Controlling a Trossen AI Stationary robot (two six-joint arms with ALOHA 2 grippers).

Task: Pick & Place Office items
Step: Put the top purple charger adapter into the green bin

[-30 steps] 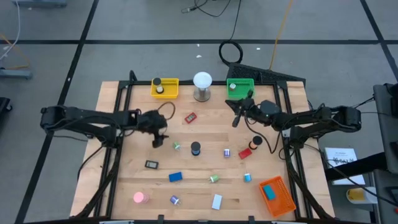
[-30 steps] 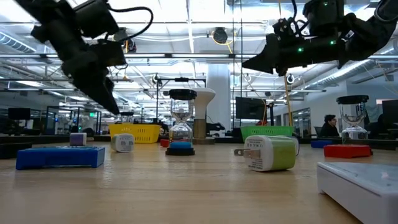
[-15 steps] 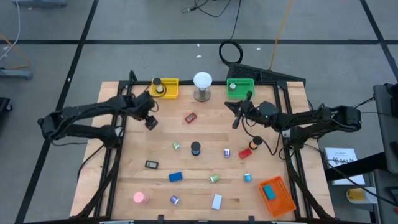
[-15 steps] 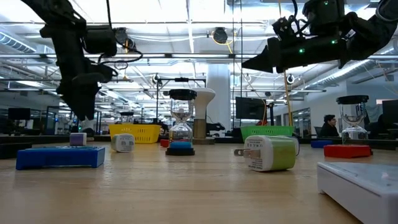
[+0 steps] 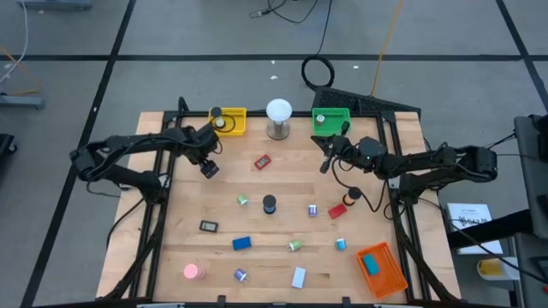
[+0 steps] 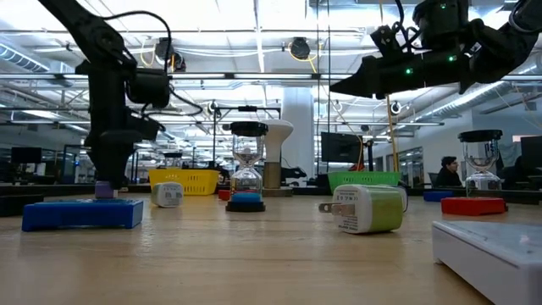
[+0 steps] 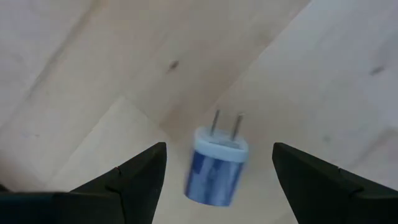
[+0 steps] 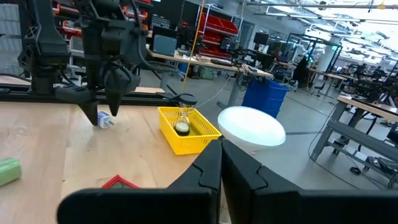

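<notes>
Lying on the wooden table (image 5: pixel 282 175) in a bright workshop, office items are scattered; the left gripper (image 5: pixel 208 168) is hanging wide open, empty, above a blue plug (image 7: pixel 216 167), while the right gripper (image 5: pixel 326 162) is staying clenched.

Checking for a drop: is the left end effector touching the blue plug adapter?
Apart. In the left wrist view the blue plug adapter lies on the wood between the open fingers, gaps either side.
</notes>
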